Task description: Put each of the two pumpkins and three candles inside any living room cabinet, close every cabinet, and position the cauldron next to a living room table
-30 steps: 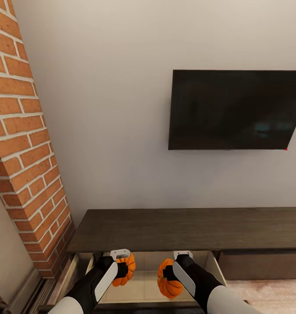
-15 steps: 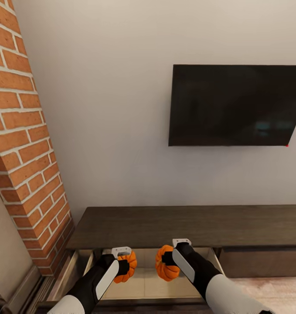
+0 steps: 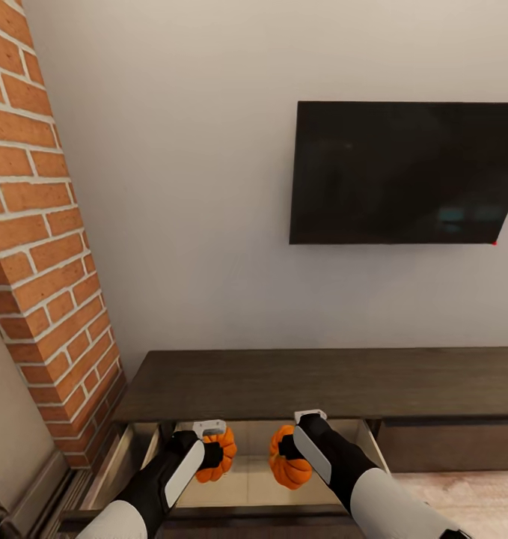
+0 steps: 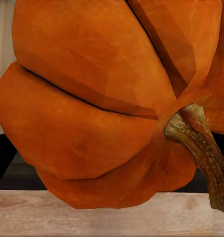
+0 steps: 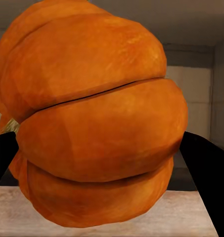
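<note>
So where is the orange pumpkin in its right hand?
In the head view, the ribbed orange pumpkin sits clamped in the right gripper, above the open pale-lined drawer.

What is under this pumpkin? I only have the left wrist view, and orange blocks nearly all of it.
Observer: The open drawer of the dark cabinet; the left gripper holds your pumpkin over its pale inside.
Operator: And my other arm?
Observer: The right gripper grips the second pumpkin over the same drawer, a small gap from yours.
Operator: Anything already in the drawer?
Observer: From the head view the visible pale floor looks bare, though the arms hide part of it.
Operator: Any other drawer open?
Observer: The front to the right looks shut.
</note>
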Robot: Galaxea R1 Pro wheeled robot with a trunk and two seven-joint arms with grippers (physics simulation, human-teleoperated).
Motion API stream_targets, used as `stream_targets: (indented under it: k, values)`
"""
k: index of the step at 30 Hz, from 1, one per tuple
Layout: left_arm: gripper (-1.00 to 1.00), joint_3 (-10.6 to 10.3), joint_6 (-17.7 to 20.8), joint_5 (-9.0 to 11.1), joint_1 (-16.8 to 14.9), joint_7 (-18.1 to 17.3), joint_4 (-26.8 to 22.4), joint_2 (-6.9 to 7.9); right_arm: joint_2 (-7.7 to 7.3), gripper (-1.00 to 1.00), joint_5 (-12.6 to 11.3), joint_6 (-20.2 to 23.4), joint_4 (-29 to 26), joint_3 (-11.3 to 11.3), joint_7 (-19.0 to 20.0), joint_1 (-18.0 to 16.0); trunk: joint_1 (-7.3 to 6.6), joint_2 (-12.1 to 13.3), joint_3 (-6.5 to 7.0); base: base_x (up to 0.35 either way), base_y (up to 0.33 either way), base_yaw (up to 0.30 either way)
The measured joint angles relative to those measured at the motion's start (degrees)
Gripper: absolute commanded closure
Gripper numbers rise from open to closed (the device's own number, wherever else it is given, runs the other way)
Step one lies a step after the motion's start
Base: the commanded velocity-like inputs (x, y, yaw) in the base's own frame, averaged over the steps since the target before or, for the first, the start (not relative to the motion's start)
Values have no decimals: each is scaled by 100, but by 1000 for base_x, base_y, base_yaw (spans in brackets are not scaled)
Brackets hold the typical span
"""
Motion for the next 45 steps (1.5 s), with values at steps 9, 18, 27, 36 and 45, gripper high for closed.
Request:
stream_targets:
  k: [9, 18, 27, 36, 45]
  values:
    - [100, 35, 24, 32, -78, -36, 4, 6, -15, 100, -2, -16, -3, -18, -13, 0, 198, -361, -162, 0, 0, 0]
    - [100, 36, 26, 23, -85, -37, 4, 1, -17, 100, -5, -48, -6, -42, -23, -48, 396, -722, -324, 0, 0, 0]
    - [100, 37, 26, 25, -85, -47, 5, -4, -42, 100, -27, -323, 8, -60, -47, -97, 593, -1083, -485, 0, 0, 0]
    - [100, 36, 10, -11, -86, -15, 4, 1, -49, 100, -30, -507, 16, -78, -65, -116, 770, -1405, -629, 0, 0, 0]
    - [100, 35, 6, -14, -84, 6, -4, 2, -57, 100, -46, -607, 21, -86, -293, -115, 770, -1405, -629, 0, 0, 0]
